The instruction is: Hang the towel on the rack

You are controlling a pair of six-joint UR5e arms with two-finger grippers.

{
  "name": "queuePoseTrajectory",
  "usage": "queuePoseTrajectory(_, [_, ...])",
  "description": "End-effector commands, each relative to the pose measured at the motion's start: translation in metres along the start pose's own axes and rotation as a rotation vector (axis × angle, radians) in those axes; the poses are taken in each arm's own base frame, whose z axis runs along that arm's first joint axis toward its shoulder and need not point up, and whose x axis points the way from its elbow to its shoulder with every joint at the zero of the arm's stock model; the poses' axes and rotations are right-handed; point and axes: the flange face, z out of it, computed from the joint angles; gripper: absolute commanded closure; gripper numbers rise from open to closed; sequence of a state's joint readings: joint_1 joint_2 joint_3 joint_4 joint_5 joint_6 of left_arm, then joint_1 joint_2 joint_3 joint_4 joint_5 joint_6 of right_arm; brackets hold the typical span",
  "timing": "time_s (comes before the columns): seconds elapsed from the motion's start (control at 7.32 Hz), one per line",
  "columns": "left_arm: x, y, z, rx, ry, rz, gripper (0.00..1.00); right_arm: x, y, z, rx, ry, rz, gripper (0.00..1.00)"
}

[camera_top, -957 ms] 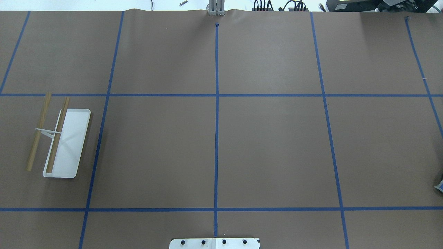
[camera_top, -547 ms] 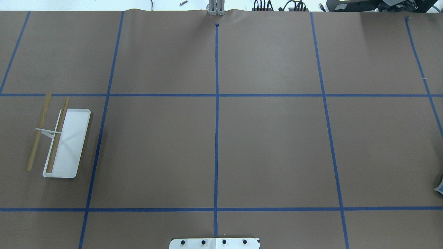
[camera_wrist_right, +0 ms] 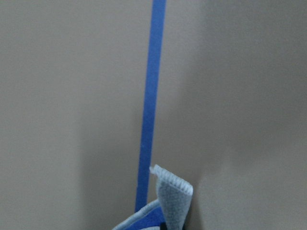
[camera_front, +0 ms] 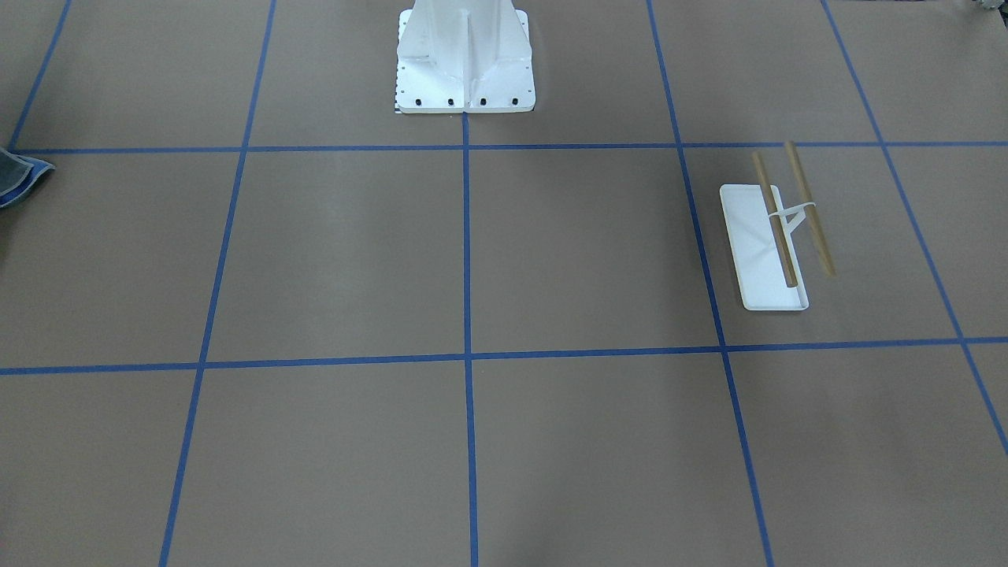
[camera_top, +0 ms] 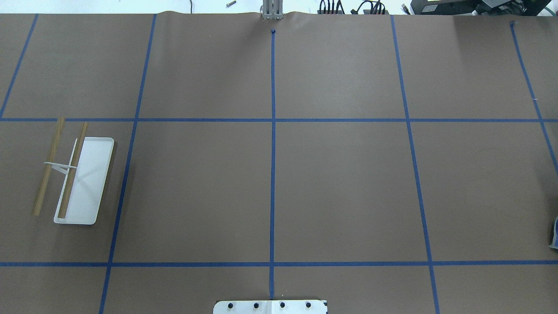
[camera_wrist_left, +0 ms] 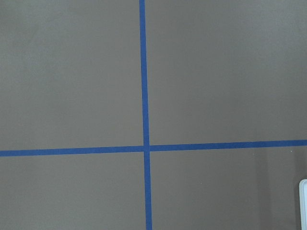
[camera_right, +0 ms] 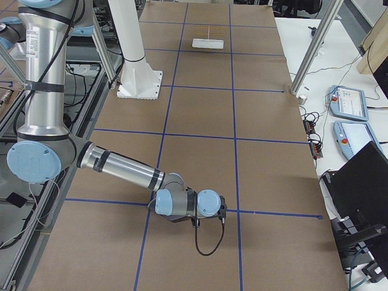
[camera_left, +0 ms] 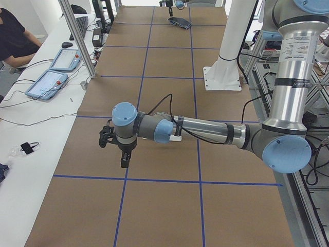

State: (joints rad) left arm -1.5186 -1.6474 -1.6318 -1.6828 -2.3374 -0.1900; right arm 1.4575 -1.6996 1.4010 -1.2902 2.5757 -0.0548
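The rack [camera_top: 74,174] stands at the table's left: a white tray base, a white fork and two tan dowel bars. It also shows in the front view [camera_front: 776,236] and far off in the right side view [camera_right: 208,36]. The dark grey towel [camera_front: 20,177], blue inside, lies folded at the table's right end. Only a sliver of it [camera_top: 554,233] shows overhead, and a trimmed corner [camera_wrist_right: 170,199] in the right wrist view. My right gripper [camera_right: 219,212] is low over the towel's spot. My left gripper [camera_left: 119,154] hangs above the table near the rack. I cannot tell whether the left one is open or shut; the right one is nearly shut.
The large white bolted pedestal [camera_front: 465,55] stands at the robot's side, mid-table. Blue tape lines [camera_top: 273,174] grid the brown table cover. A corner of the rack's tray [camera_wrist_left: 303,201] shows in the left wrist view. Operator desks with tablets [camera_left: 49,82] flank the far long edge.
In the overhead view the towel's sliver at the right edge has shifted slightly further right and looks narrower. The rack has not moved.
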Motion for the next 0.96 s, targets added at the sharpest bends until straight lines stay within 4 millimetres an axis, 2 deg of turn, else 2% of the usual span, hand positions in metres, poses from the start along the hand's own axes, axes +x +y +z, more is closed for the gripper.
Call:
queuePoseTrajectory(0.0, [0.022, -0.023, -0.013, 0.029, 0.01, -0.097, 0.02, -0.059, -0.015, -0.064, 0.109, -0.039, 0.058, 1.0])
queuePoseTrajectory(0.14, [0.049, -0.04, -0.014, 0.036, 0.022, -0.138, 0.02, -0.089, -0.024, -0.085, 0.149, -0.037, 0.057, 1.0])
queuePoseTrajectory(0.41, [0.141, -0.074, 0.002, 0.011, 0.054, -0.213, 0.02, -0.143, -0.039, -0.129, 0.239, -0.041, 0.071, 1.0])
queuePoseTrajectory(0.55, [0.182, -0.086, 0.003, 0.007, 0.075, -0.258, 0.02, -0.175, -0.046, -0.153, 0.286, -0.041, 0.006, 1.0])
queuePoseTrajectory(0.68, [0.217, -0.103, -0.011, 0.021, 0.099, -0.301, 0.02, -0.214, -0.055, -0.179, 0.337, -0.043, -0.08, 1.0])
queuePoseTrajectory(0.82, [0.252, -0.108, -0.011, 0.005, 0.113, -0.337, 0.02, -0.246, -0.064, -0.2, 0.378, -0.043, -0.149, 1.0])
